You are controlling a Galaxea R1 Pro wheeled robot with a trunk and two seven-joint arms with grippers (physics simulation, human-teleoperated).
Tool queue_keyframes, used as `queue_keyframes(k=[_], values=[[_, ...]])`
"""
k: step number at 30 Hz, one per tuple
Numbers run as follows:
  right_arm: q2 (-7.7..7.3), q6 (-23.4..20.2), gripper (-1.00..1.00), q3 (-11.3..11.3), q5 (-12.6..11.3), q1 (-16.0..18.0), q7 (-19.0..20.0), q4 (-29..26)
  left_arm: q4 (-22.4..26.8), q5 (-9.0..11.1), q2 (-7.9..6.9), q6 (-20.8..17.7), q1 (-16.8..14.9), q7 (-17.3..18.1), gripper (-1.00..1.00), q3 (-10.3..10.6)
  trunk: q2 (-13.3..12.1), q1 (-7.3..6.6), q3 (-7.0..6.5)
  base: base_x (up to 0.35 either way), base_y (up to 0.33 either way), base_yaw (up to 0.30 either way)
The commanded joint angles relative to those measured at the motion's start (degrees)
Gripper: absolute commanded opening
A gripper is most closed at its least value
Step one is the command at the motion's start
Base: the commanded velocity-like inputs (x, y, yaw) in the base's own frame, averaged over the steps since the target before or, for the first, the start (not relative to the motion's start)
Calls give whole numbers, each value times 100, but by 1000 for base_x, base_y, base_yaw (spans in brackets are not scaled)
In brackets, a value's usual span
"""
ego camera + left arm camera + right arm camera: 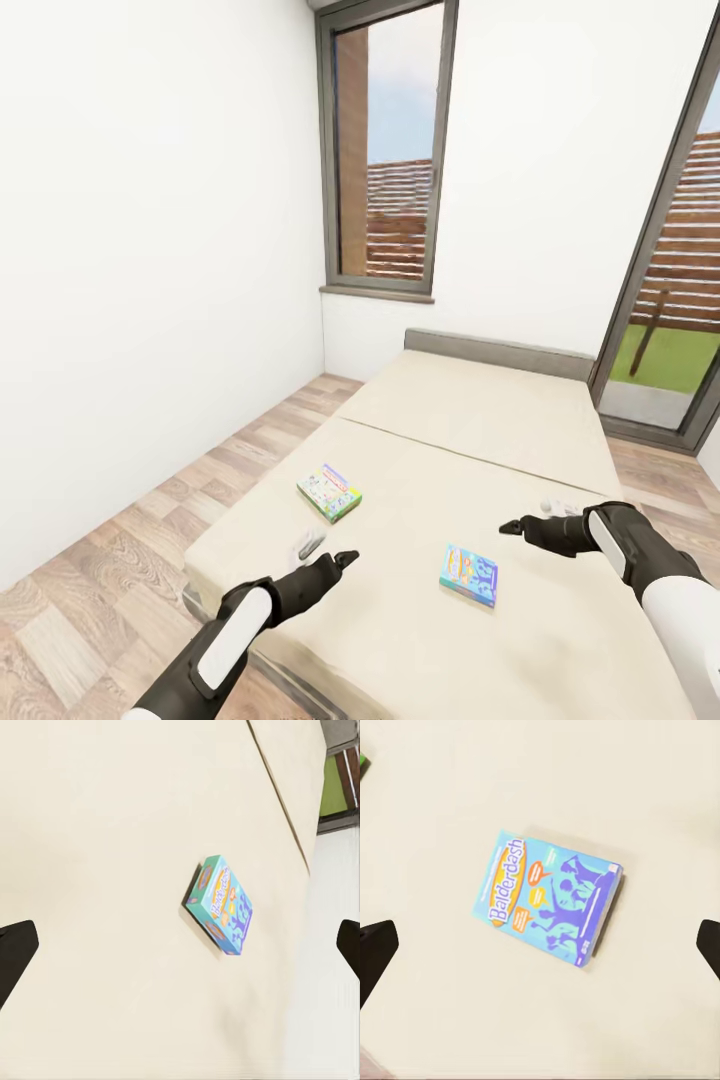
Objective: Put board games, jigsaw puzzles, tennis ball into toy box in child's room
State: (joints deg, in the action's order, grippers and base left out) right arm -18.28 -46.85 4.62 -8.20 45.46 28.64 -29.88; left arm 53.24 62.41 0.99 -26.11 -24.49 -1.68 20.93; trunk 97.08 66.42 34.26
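Note:
Two board games lie flat on the bed point(480, 420), a wide beige mattress. A green-edged board game point(329, 492) sits toward the bed's left side. A blue "Balderdash" board game point(469, 575) point(547, 898) point(220, 905) lies nearer the front, between my arms. My left gripper point(328, 552) point(180, 949) hovers open over the bed's front left, just below the green-edged box and left of the blue one. My right gripper point(530, 516) point(541, 949) is open above the mattress, up and right of the blue box. The toy box, table, puzzles and tennis ball are out of view.
A low grey headboard point(495, 352) closes the far end of the bed. A white wall point(150, 300) and a strip of wood-plank floor point(120, 560) run along the left. A tall window point(388, 150) stands behind, and a glass door point(670, 300) at the right.

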Motion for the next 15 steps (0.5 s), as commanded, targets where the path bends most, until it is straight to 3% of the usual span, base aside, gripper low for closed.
queue_keyframes(k=[1, 15], values=[[0, -44, 100, 16, -36, 3, -8, -5, 4, 40, 0, -17, -3, -14, 100, 1, 3, -1, 15, 0, 0, 0], [0, -101, 100, 37, -41, 17, -20, 5, 12, 41, -2, -17, 38, 114, 100, -9, 3, -1, 144, 0, 0, 0]])
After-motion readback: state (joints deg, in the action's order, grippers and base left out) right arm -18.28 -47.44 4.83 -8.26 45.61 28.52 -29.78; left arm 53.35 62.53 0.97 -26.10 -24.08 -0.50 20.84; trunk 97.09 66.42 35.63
